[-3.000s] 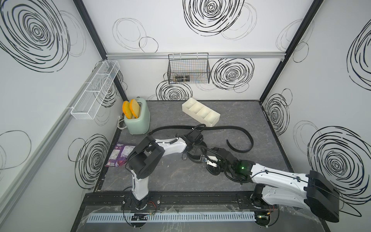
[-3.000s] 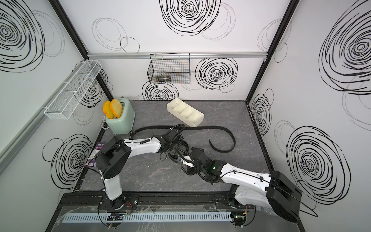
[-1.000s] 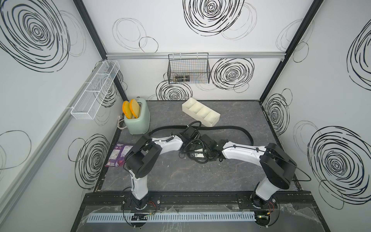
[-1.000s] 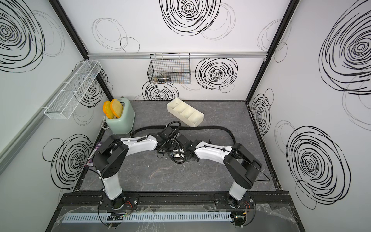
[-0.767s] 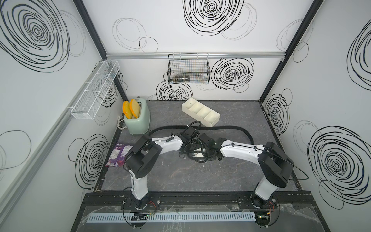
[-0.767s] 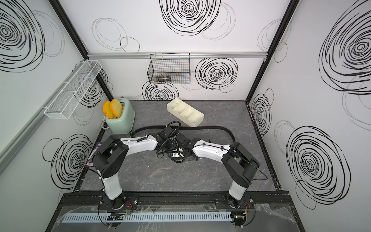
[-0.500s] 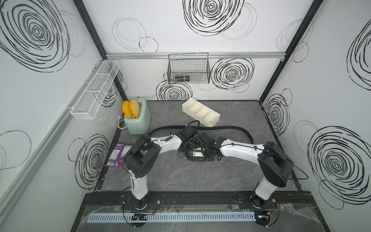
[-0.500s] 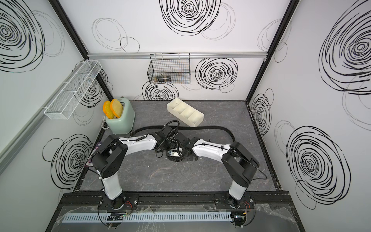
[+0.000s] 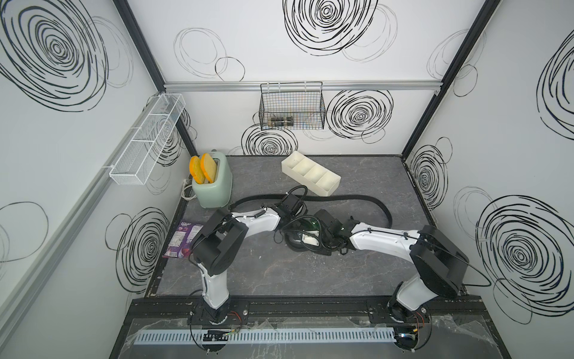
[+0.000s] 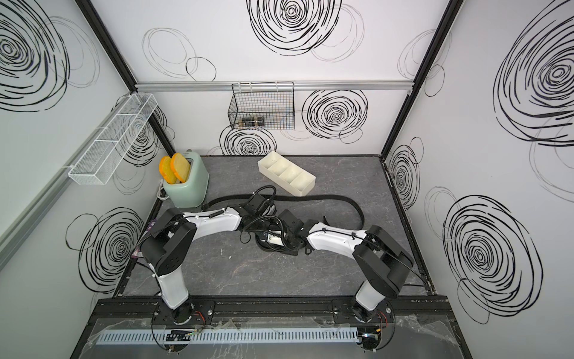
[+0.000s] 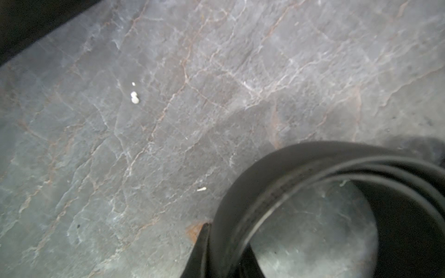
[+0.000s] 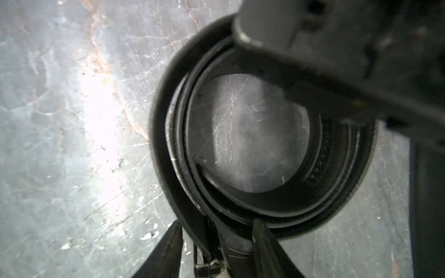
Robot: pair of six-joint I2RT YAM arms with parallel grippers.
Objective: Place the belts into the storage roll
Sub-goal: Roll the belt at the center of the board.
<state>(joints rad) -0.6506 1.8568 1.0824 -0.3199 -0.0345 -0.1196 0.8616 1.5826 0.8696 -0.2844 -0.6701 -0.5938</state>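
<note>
The coiled belt (image 12: 159, 144) (image 9: 295, 247) lies in the middle of the tabletop (image 9: 279, 273), between the two arms. The left pincer (image 11: 226, 243) is clamped on the coil's wall, one finger outside and one inside. The right pincer (image 12: 216, 223) straddles another part of the wall with its jaws parted and grips nothing: bare tabletop shows between its outer finger (image 12: 168, 252) and the strap. The second belt (image 9: 357, 198) (image 10: 335, 197) lies stretched out behind the arms, running from beside the toaster (image 9: 214, 186) along the front of the tray (image 9: 306, 179), then bending back at its far end. The tray sits near the back wall, apart from the coil.
</note>
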